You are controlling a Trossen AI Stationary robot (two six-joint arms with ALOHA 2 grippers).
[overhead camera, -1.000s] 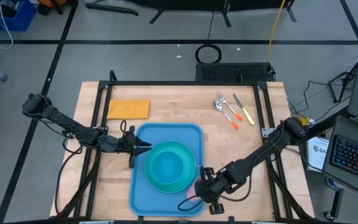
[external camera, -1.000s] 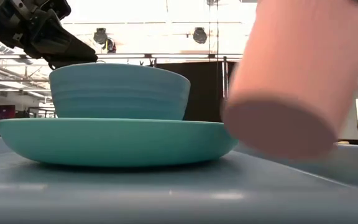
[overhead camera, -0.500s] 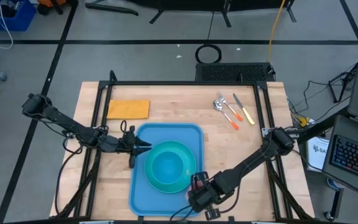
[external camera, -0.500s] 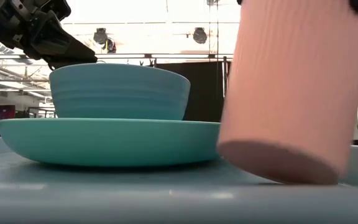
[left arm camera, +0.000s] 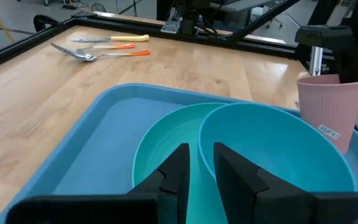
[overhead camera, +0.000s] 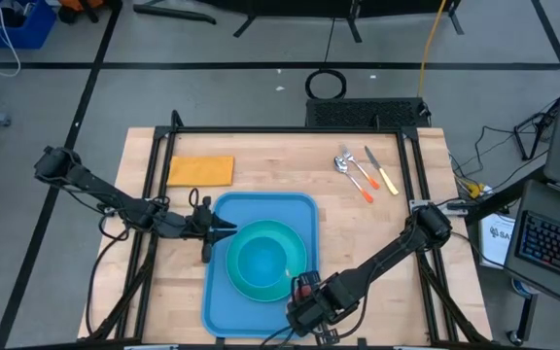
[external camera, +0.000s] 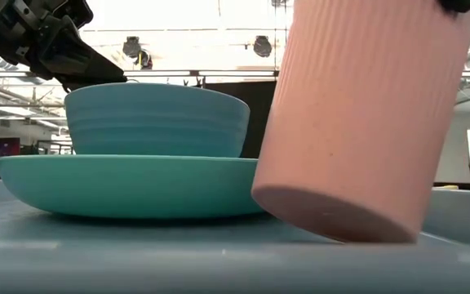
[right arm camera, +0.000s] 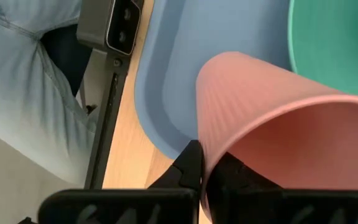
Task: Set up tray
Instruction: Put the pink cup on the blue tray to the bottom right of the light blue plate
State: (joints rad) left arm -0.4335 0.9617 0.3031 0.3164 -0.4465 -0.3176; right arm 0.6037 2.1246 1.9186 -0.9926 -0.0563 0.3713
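The light-blue tray (overhead camera: 261, 209) lies lengthwise down the middle of the wooden table (overhead camera: 377, 233), its near short end toward the robot. On it sits the turquoise plate (overhead camera: 285, 277) with a blue bowl (external camera: 157, 118) nested inside. Just beside the plate, over the tray's near right corner, hangs the pink ribbed cup (external camera: 365, 122), tilted so its base edge looks to be touching or nearly touching the tray floor, its mouth leaning back toward the right gripper (overhead camera: 311, 309). That gripper's fingers are clamped on the cup's rim, one inside and one outside. The cup's long axis still leans off vertical; to stand it, I judge the base must drop flat onto bare tray right of the plate. The left gripper (overhead camera: 224, 229) waits at the tray's left rim, fingers a little apart and holding nothing. The orange napkin (overhead camera: 200, 171) and cutlery (overhead camera: 363, 173) lie well apart on the far table
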